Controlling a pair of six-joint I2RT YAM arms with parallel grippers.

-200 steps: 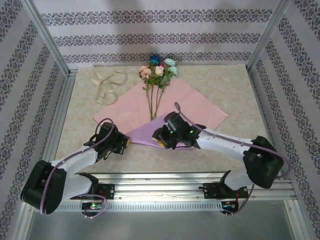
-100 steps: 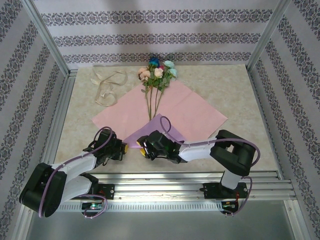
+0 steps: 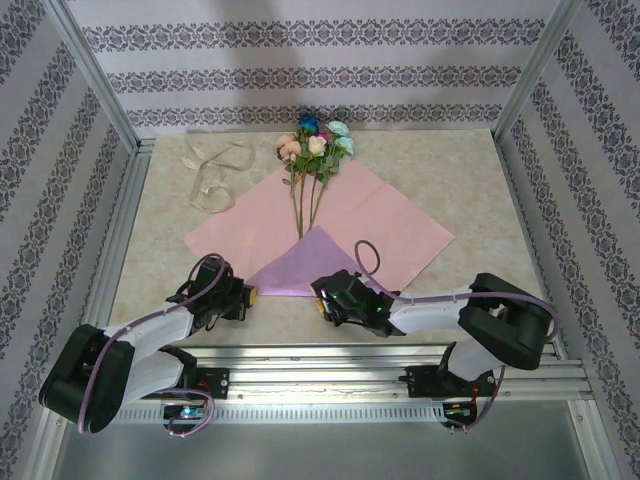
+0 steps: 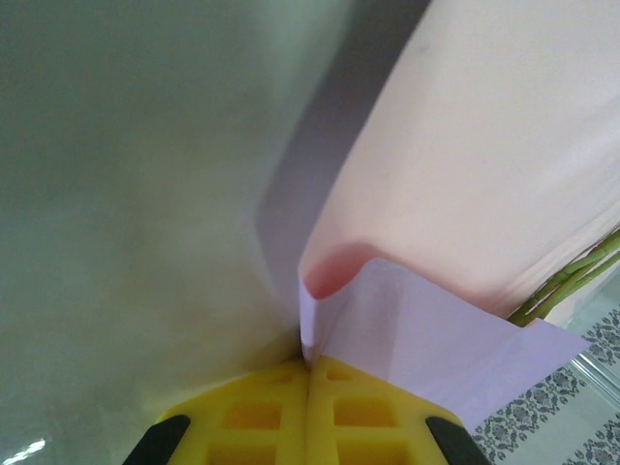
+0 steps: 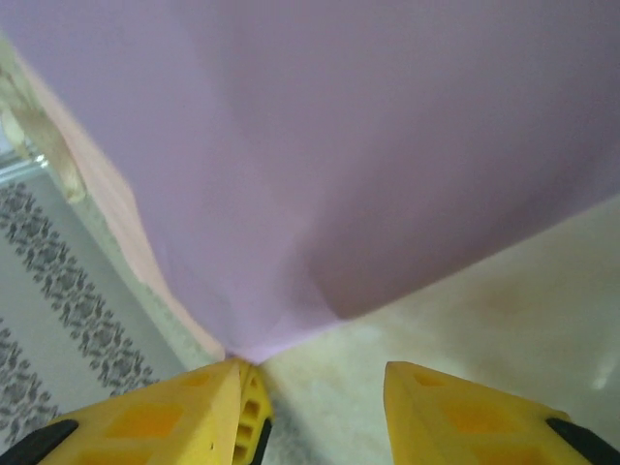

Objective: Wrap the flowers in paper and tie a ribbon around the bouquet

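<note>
Across the marbled table [image 3: 480, 170] I see the paper [image 3: 370, 215] spread as a pink diamond. Its near corner is folded back over itself, lilac side up. The flowers [image 3: 317, 140] lie on the sheet's far half, with the blooms past the far corner and the stems running down to the fold. The ribbon [image 3: 210, 170] sits loosely looped on the table, off the paper to the far left.

My left gripper [image 3: 248, 297] is at the fold's left end. From its wrist camera, the left gripper's [image 4: 308, 366] jaws are pinched together on the paper edge. My right gripper [image 3: 322, 300] is at the fold's near edge. Its jaws stand apart [image 5: 315, 373], and the lilac edge meets one fingertip [image 5: 232, 373].
</note>
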